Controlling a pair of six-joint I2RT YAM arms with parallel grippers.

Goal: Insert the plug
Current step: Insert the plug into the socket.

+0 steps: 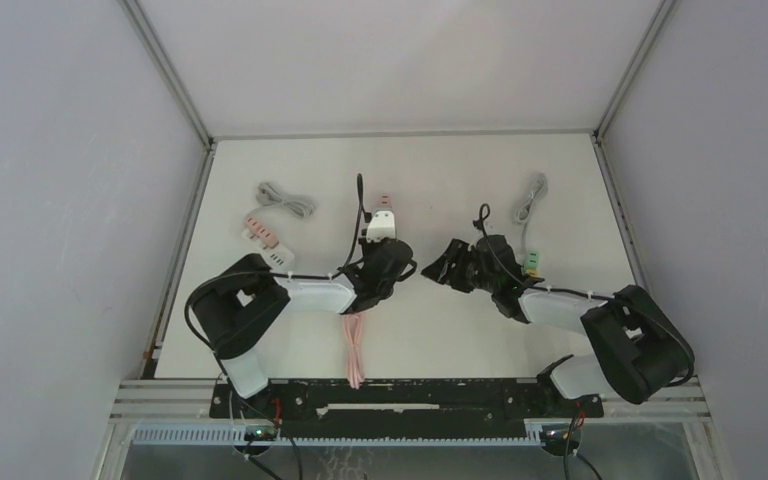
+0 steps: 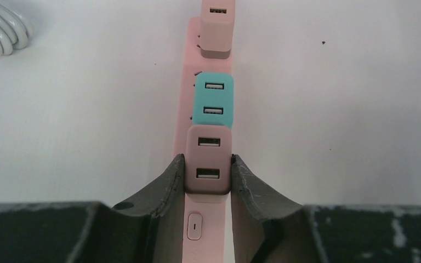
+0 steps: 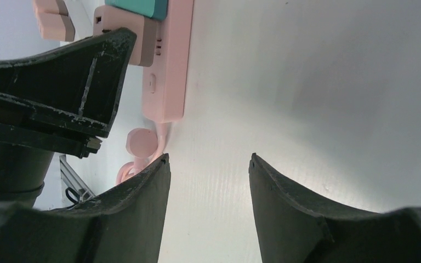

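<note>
Near edge: a pink cord [image 1: 354, 350] ran from between the arm bases up the white tabletop [image 1: 460, 180] toward the left gripper [image 2: 207, 160].

The left gripper was pressed in on a mauve two-port USB charger plug [image 2: 209, 143]. One black finger [image 2: 170, 183] lay flat against each side of the plug's lower half, with contact on both sides. The plug stood on a long pink plastic power strip [image 2: 182, 98], in the place nearest the strip's small rounded switch button [image 2: 194, 226]. That button showed just below the plug, between the fingers. Could not tell whether the prongs were fully home.

The right gripper [image 3: 208, 159] sat low over the table near the strip's switch end, apart from it. Its jaws were spread wide, with only bare tabletop between them.

Strip contents, working away from the held plug:
- Just beyond it was a teal two-port USB charger [image 2: 214, 101].
- Past a short gap was a pale pink charger [image 2: 215, 27], one port visible, cut off by the frame edge.

Farther out, top view:
- Far left lay a second pale power strip [image 1: 265, 238] beside a bundled grey cable [image 1: 286, 200].
- Far right lay another grey cable [image 1: 530, 200], with a small green plug [image 1: 531, 262] at its near end.
</note>
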